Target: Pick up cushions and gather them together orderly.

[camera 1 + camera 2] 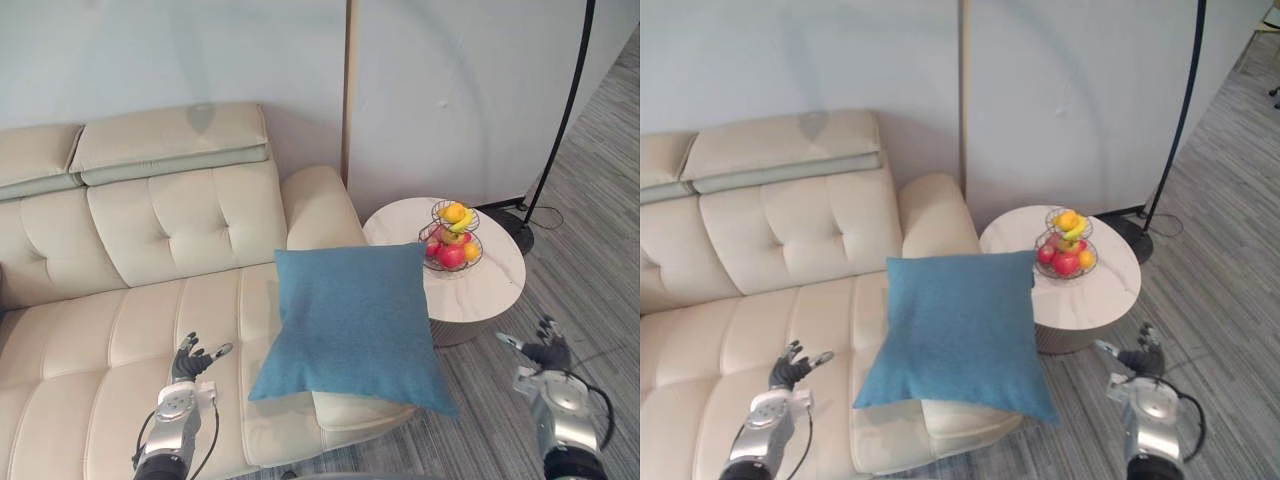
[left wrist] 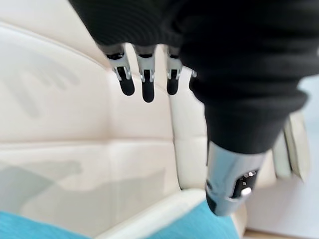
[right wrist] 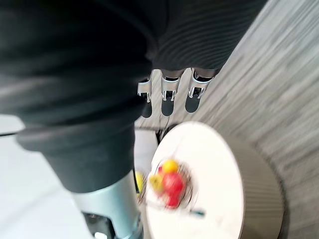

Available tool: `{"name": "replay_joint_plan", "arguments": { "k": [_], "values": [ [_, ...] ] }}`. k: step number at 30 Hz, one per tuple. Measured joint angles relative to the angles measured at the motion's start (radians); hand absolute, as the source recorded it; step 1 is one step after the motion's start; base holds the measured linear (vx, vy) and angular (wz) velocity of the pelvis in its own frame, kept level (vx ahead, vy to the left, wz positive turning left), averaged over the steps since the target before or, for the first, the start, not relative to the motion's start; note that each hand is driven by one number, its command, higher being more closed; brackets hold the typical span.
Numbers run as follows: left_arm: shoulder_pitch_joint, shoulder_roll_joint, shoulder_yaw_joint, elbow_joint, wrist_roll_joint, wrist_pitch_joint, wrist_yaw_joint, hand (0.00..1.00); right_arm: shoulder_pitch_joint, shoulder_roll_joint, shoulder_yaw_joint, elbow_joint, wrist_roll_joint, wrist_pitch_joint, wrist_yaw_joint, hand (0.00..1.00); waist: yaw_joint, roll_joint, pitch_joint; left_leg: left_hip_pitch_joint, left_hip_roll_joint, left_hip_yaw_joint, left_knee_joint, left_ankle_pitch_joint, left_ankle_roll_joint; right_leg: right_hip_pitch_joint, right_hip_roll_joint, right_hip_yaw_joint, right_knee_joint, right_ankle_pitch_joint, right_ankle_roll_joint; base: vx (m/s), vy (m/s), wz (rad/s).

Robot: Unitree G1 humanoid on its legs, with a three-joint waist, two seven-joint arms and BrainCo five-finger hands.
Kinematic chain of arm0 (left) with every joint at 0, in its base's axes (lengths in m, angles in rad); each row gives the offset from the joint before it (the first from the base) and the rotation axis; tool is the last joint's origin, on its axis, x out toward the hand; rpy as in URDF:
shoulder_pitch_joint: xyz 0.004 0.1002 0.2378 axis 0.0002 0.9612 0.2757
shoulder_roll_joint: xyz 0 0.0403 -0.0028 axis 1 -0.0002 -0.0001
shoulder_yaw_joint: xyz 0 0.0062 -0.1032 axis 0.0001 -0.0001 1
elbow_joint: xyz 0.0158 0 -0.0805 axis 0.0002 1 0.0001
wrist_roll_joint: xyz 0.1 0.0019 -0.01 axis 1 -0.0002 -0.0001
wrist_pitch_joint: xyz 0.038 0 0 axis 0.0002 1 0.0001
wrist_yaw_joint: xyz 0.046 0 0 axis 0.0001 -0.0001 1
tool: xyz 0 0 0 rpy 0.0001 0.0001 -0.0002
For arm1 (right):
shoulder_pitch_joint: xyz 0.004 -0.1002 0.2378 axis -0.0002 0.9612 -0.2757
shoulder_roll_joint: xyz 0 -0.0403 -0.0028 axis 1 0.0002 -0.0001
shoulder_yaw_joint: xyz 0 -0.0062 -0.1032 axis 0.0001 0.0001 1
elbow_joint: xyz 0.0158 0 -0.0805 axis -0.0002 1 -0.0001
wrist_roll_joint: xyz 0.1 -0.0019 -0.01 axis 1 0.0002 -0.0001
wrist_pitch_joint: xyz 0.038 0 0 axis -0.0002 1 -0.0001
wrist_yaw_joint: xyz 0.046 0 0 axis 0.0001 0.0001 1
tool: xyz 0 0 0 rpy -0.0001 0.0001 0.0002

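Fingers of my left robot hand (image 1: 188, 362) are straight and loosely spread, holding nothing, and it hovers over the bare seat of the sofa (image 1: 150, 230). I judge it sits there because it is lined up for a reach. The blue cushion (image 1: 350, 325) is just to its right, apart from it, with nothing between the two.

My right robot hand (image 1: 548, 355) is likewise spread and empty. It hangs over the floor (image 1: 600, 260), on the far side of the cushion from my left, so the cushion lies between my two hands. That suits a grasp from both sides.

The cushion lies tilted at the sofa's end, below the armrest (image 1: 315, 205). Its lower corner juts past the front of the seat, toward my right robot hand. It looks soft and broad, so I expect it to sag if I take it by one edge.

Ahead of my right robot hand stands a round white surface (image 1: 490, 285), close to the cushion's upper right corner. I cannot tell whether the two touch. On it is a wire fruit basket (image 1: 452, 238) with red and yellow fruit, near the edge that faces the cushion. That is what stands in my way: a careless sweep of my right arm, or a swing of the lifted cushion, could knock it.

Farther out, a black lamp (image 1: 565, 110) rises from a base on the floor behind the surface, well clear of the reach.
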Motion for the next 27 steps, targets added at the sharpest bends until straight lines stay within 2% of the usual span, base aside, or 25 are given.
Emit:
{"name": "replay_joint_plan", "arguments": {
  "k": [4,10,15,19,24,25,26,27],
  "values": [
    [-0.052,-0.004,-0.059,0.001,0.0,-0.002,0.0,0.0,-0.051,0.007,0.079,0.002,0.016,-0.001,0.008,0.0,-0.005,0.018,0.016,-0.055,-0.005,-0.005,0.024,-0.006,0.005,-0.019,-0.005,0.015,-0.062,0.061,0.012,-0.02,0.06,-0.05],
    [-0.093,-0.022,-0.137,0.01,0.001,-0.001,0.001,0.0,-0.083,0.056,0.134,0.054,0.04,0.001,0.009,0.0,-0.01,0.021,0.07,-0.094,-0.025,-0.027,0.025,-0.005,0.006,-0.047,-0.026,0.014,-0.075,0.072,0.026,-0.08,0.044,0.04],
    [-0.216,-0.085,-0.239,0.084,0.002,0.021,0.022,0.0,-0.176,0.116,0.208,0.084,0.084,0.002,-0.005,0.0,-0.008,0.028,0.144,-0.212,-0.034,-0.026,0.029,0.047,0.023,-0.184,-0.036,0.024,-0.03,0.086,0.024,-0.19,0.001,0.01],
    [-0.303,-0.13,-0.294,0.084,0.002,0.026,0.045,0.0,-0.224,0.141,0.251,0.039,0.119,0.001,-0.029,0.0,-0.003,0.025,0.173,-0.312,-0.027,-0.021,0.063,0.061,0.014,-0.307,-0.033,0.032,0.054,0.084,0.024,-0.2,-0.04,0.01],
    [-0.4,-0.133,-0.352,0.084,0.002,0.027,0.087,0.0,-0.232,0.163,0.308,-0.088,0.132,-0.001,-0.072,0.0,0.004,0.024,0.196,-0.383,-0.004,0.006,0.083,0.073,-0.006,-0.406,-0.026,0.028,0.13,0.077,0.014,-0.12,-0.06,-0.02],
    [-0.418,-0.133,-0.361,0.084,0.002,0.029,0.098,0.0,-0.239,0.165,0.319,-0.104,0.15,-0.001,-0.082,1.0,0.004,0.024,0.197,-0.397,0.001,0.01,0.083,0.076,-0.009,-0.422,-0.021,0.028,0.132,0.079,0.011,-0.08,-0.066,0.03],
    [-0.432,-0.133,-0.372,0.084,0.002,0.031,0.107,1.0,-0.242,0.165,0.325,-0.122,0.16,-0.001,-0.088,1.0,0.005,0.025,0.198,-0.407,0.007,0.019,0.081,0.08,-0.013,-0.434,-0.019,0.027,0.136,0.08,0.009,-0.04,-0.063,0.03],
    [-0.446,-0.132,-0.38,0.083,0.002,0.034,0.111,1.0,-0.248,0.165,0.333,-0.135,0.164,-0.001,-0.094,1.0,0.005,0.025,0.198,-0.416,0.017,0.035,0.078,0.088,-0.016,-0.447,-0.017,0.027,0.143,0.081,0.008,-0.03,-0.064,0.02]
  ]
}}
